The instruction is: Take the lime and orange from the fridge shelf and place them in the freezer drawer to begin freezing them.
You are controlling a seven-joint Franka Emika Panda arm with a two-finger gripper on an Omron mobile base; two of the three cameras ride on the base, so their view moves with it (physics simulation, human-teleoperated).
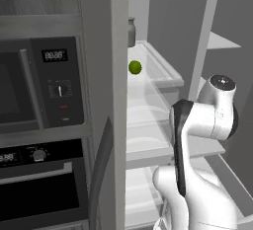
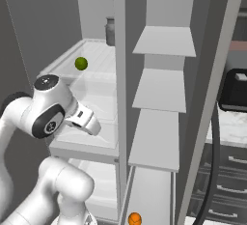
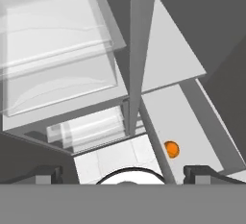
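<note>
- In the left base view, the fridge's open door edge (image 1: 117, 100) is hiding the left part of the fridge shelf (image 1: 163, 68) where the lime (image 1: 135, 67) is sitting.
- The dark jar (image 1: 131, 31) behind it is showing only as a sliver past that door edge.
- The robot's own arm is covering the lower shelves there.
- In the right base view, the orange (image 2: 134, 218) is lying almost at the bottom edge, too small to tell what it is resting on.
- The gripper (image 3: 126, 174) is being cut off low in the hand view; only two dark fingertips (image 3: 204, 173) are peeking up, so its spread is staying unclear.
</note>
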